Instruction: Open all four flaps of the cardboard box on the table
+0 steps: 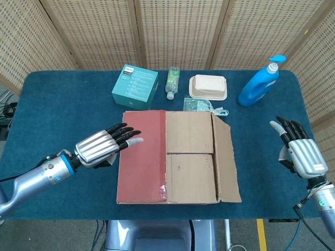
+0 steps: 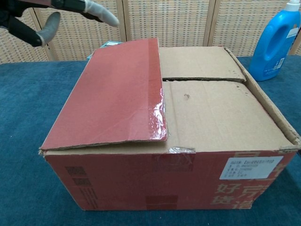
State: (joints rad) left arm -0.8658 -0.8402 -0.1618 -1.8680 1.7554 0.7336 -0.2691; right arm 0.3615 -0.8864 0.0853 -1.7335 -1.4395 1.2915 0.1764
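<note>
The cardboard box (image 1: 178, 157) (image 2: 188, 141) sits mid-table. Its red left flap (image 1: 142, 156) (image 2: 113, 96) lies nearly flat over the top, and its brown right flap (image 1: 226, 157) (image 2: 263, 99) is folded open, sloping down off the right edge. Two inner brown flaps (image 1: 189, 157) lie closed beneath. My left hand (image 1: 102, 146) (image 2: 44, 16) hovers open at the box's left edge, fingertips above the red flap. My right hand (image 1: 301, 153) is open, well to the right of the box and holding nothing.
Behind the box stand a teal carton (image 1: 135, 86), a small green bottle (image 1: 172, 82), a beige lidded container (image 1: 208, 87) and a clear plastic packet (image 1: 201, 105). A blue detergent bottle (image 1: 257, 83) (image 2: 276, 40) is at the back right. Woven screens close off the far side.
</note>
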